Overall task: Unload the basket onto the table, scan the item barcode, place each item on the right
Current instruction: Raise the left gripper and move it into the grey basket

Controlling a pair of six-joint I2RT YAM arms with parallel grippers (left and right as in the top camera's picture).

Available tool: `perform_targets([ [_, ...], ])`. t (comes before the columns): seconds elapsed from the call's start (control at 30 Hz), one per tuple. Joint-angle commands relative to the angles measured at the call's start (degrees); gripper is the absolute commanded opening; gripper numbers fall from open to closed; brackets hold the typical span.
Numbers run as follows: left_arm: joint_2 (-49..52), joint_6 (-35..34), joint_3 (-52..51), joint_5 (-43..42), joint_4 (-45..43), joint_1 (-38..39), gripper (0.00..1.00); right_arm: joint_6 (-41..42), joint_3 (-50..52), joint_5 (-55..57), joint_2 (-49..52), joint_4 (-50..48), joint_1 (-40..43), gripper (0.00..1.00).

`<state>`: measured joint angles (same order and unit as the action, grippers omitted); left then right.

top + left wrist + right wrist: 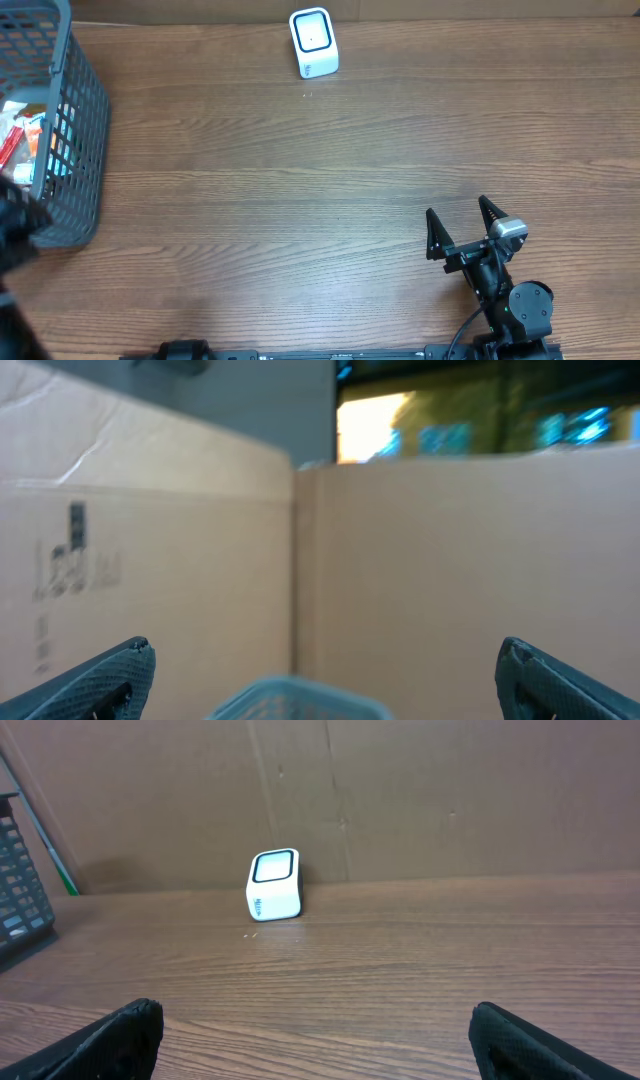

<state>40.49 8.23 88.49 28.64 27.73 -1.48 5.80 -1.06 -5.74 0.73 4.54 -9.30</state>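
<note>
— wood-grain table (300, 200), brown cardboard wall (450, 800) right behind it. what's on it?
— white scanner (313, 42) at the far edge, standing by itself close to the wall, its dark-framed window facing up and forward. grey basket (85, 130) at the far left end.
— and the thing to be scanned?
— a few packets (28, 140) lie inside the basket, red, orange and white. i can't make out a barcode on any of them.
— the arms?
— right gripper (457, 206) is near the front edge on the right, well apart from the scanner and pointed toward it, fingers spread wide with nothing between them. left gripper (322, 650) is over by the basket, the rim showing just below it, spread just as wide and holding nothing.
</note>
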Motion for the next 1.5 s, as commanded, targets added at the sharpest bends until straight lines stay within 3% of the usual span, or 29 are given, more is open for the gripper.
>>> perform_targets([
  [0.0,5.92,2.05,-0.26,8.70,0.33,0.37,1.00,0.20,0.59,0.07,-0.33,-0.22,0.28,1.00],
  [0.33,19.87,0.98,1.25,10.91,2.93,-1.38,1.00,0.20,0.59,0.07,-0.33,-0.22,0.28,1.00],
  [0.5,25.24,-2.75,2.58,4.52,8.09,-7.34,0.99,0.20,0.59,0.07,-0.33,-0.22,0.28,1.00],
  [0.6,28.02,-6.08,4.61,-5.79,11.74,-14.34,0.99,0.20,0.59,0.07,-0.33,-0.22,0.28,1.00],
  [0.83,36.76,-13.84,15.61,-42.12,19.10,-34.56,1.00,0.20,0.59,0.07,-0.33,-0.22,0.28,1.00],
  [0.97,42.84,-14.67,20.22,-53.11,22.08,-41.55,1.00,0.20,0.59,0.07,-0.33,-0.22,0.28,1.00],
  [1.17,51.95,-12.92,20.33,-53.53,27.45,-45.42,1.00,0.20,0.59,0.07,-0.33,-0.22,0.28,1.00],
  [1.37,56.87,-12.85,20.31,-44.22,32.28,-45.92,1.00,0.20,0.59,0.07,-0.33,-0.22,0.28,1.00],
  [1.47,58.14,-6.29,20.31,-42.86,32.22,-45.72,1.00,0.20,0.59,0.07,-0.33,-0.22,0.28,1.00],
])
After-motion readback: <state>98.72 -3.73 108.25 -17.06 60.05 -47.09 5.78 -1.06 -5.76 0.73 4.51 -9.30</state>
